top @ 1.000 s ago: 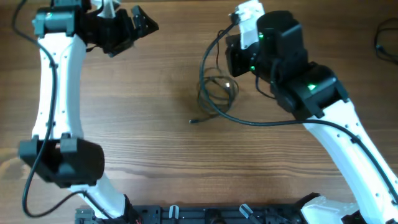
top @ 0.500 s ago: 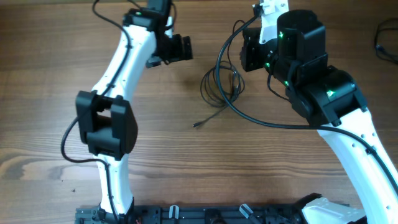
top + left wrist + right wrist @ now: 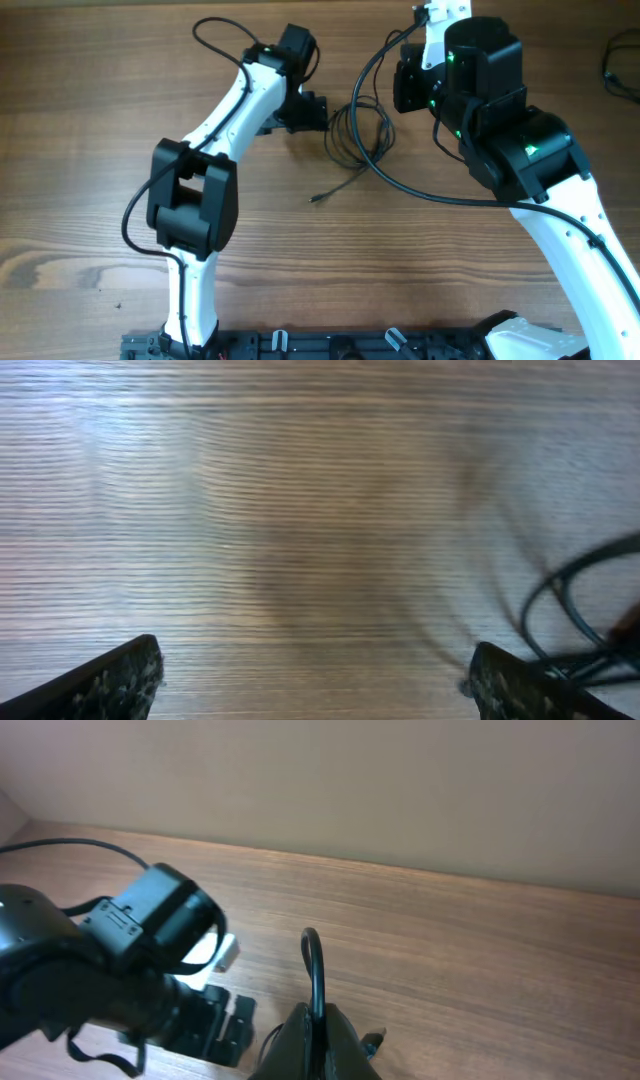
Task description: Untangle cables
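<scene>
The cables (image 3: 355, 135) are thin black wires in a loose coil on the wooden table, with a plug tip (image 3: 315, 200) trailing to the lower left. My left gripper (image 3: 314, 110) is open and low over the table just left of the coil. The left wrist view shows its fingers wide apart (image 3: 320, 685) with cable loops (image 3: 570, 605) by the right finger. My right gripper (image 3: 403, 92) is right of the coil, slightly farther back. In the right wrist view its fingers (image 3: 318, 1025) are shut on a black cable loop (image 3: 313, 965).
A thicker black cable (image 3: 400, 188) of the right arm curves over the coil's middle. My left arm (image 3: 215, 140) stretches diagonally over the table's left half and shows in the right wrist view (image 3: 110, 975). Another black cable (image 3: 615, 70) lies at the right edge.
My left arm has swung from the far left across to the coil, its gripper now beside it. My right gripper shifted slightly up and right, and the coil moved with it.
</scene>
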